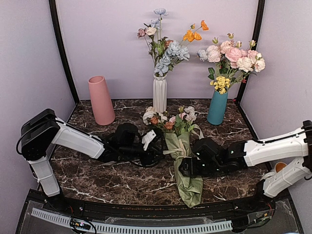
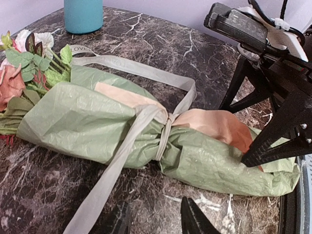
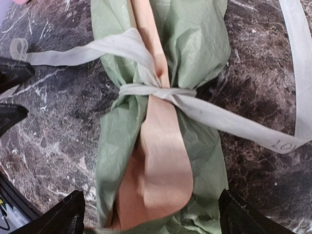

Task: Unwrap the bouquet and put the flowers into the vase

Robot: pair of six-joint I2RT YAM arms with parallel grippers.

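The bouquet (image 1: 184, 158) lies on the marble table, its flowers (image 1: 168, 118) toward the back and its green and tan wrap (image 2: 87, 122) tied with a cream ribbon (image 3: 156, 90). Beside the wrap's left side, my left gripper (image 1: 158, 146) is open, with only marble between its fingers. In the left wrist view (image 2: 156, 224), one ribbon tail (image 2: 102, 185) runs just outside its left finger. My right gripper (image 1: 186, 165) is wide open and straddles the wrap's stem end (image 3: 156, 219) without closing on it. The pink vase (image 1: 101, 100) stands empty at the back left.
A white ribbed vase (image 1: 160, 92) with blue and orange flowers stands at the back centre. A teal vase (image 1: 217, 107) with big pink roses is at the back right. Purple walls close in the table on three sides.
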